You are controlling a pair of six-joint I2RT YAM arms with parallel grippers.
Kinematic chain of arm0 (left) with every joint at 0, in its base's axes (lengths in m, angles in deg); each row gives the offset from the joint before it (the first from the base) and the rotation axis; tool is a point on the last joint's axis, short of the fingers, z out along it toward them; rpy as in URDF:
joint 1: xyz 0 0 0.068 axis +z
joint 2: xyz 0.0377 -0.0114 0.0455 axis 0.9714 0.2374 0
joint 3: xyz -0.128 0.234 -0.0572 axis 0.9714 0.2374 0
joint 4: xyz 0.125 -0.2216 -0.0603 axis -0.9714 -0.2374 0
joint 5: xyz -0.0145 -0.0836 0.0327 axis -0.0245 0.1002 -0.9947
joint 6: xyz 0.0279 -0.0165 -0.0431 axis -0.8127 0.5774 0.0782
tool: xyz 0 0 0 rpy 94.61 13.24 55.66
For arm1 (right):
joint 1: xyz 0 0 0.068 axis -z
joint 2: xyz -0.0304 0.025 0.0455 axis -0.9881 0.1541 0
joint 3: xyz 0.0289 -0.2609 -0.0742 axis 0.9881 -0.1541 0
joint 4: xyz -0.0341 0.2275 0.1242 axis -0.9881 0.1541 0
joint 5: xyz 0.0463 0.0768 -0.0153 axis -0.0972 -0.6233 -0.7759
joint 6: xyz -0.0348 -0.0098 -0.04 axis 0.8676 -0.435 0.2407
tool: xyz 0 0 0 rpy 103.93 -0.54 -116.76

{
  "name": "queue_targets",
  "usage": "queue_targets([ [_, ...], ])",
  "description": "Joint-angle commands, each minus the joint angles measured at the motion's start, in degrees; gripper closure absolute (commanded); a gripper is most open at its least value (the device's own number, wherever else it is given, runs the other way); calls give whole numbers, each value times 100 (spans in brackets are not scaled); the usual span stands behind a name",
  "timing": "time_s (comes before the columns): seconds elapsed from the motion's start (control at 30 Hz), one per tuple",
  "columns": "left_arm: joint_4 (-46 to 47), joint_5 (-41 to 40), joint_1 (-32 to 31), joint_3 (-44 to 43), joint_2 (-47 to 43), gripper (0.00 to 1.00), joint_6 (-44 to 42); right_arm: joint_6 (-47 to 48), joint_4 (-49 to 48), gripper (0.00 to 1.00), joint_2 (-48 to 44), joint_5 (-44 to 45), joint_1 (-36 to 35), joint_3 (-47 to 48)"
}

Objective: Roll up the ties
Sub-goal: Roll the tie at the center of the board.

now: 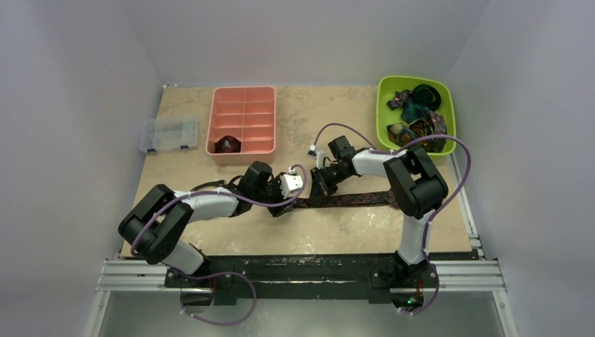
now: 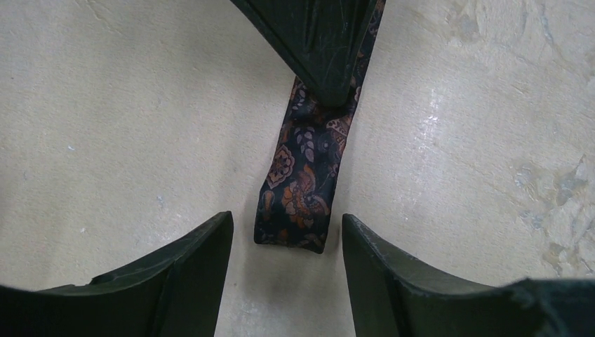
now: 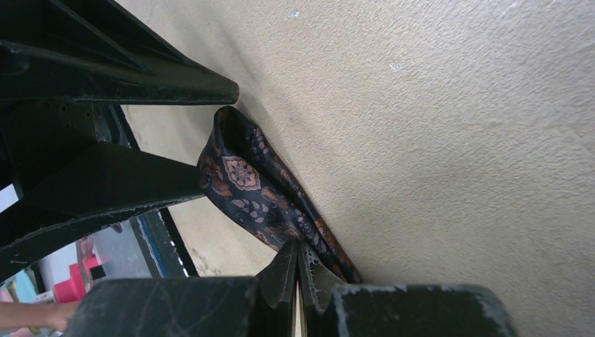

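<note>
A dark floral brown-maroon tie [image 1: 351, 200] lies as a flat strip across the table's middle. Its folded end [image 2: 298, 189] lies between the fingers of my open left gripper [image 2: 286, 219], which touches nothing. My right gripper [image 3: 298, 247] is shut, with its tips pinching the tie [image 3: 245, 179] a short way from that end. It shows from above in the left wrist view [image 2: 326, 56]. In the top view the left gripper [image 1: 281, 206] and the right gripper [image 1: 318, 191] face each other over the tie's left end.
A green bin [image 1: 382, 105] at the back right holds several rolled and loose ties [image 1: 419, 112]. A pink compartment tray [image 1: 242, 105] at the back holds one dark rolled tie [image 1: 228, 145]. A clear plastic box [image 1: 168, 135] stands at the back left.
</note>
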Motion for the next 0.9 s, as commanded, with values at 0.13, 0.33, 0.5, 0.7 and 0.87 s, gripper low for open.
queue_targets([
  [0.13,-285,582,11,-141,-290,39,-336,252,-39,100,79,415,-9,87],
  [0.33,-377,584,22,-499,182,48,-179,303,12,100,156,428,-4,105],
  [0.5,-249,336,21,-448,216,43,5,307,29,100,132,481,-8,71],
  [0.7,-4,220,29,-356,325,39,360,630,163,100,107,532,-8,24],
  [0.87,299,848,49,-164,318,42,317,666,200,100,105,563,-4,-6],
])
